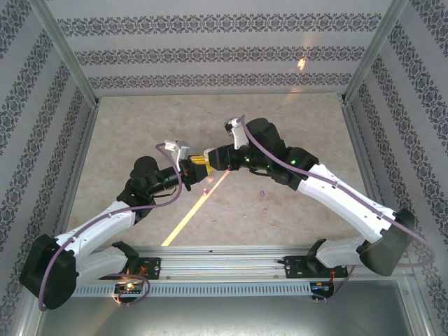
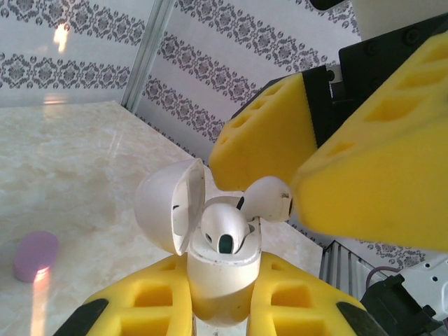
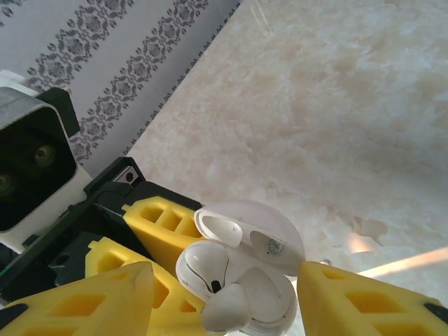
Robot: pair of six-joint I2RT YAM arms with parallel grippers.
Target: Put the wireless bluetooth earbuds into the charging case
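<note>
My left gripper (image 2: pixel 222 274) is shut on the white charging case (image 2: pixel 220 287) and holds it upright above the table with its lid (image 2: pixel 164 206) swung open. One whitish earbud (image 2: pixel 224 227) sits in a slot of the case. A second whitish earbud (image 2: pixel 269 198) lies tilted at the other slot and sticks out above the rim. My right gripper (image 3: pixel 224 280) is open around it, its yellow fingers (image 3: pixel 91 301) apart from the earbud (image 3: pixel 227 311) on both sides. In the top view both grippers (image 1: pixel 192 166) (image 1: pixel 208 159) meet at the table's middle.
A small purple rounded piece (image 2: pixel 35 255) lies on the marble table (image 2: pixel 84 161) in front of the case and to its right. Two tiny purple bits (image 1: pixel 205 190) (image 1: pixel 262 192) lie on the tabletop in front of the grippers. Patterned walls and metal posts (image 1: pixel 63 49) enclose the table.
</note>
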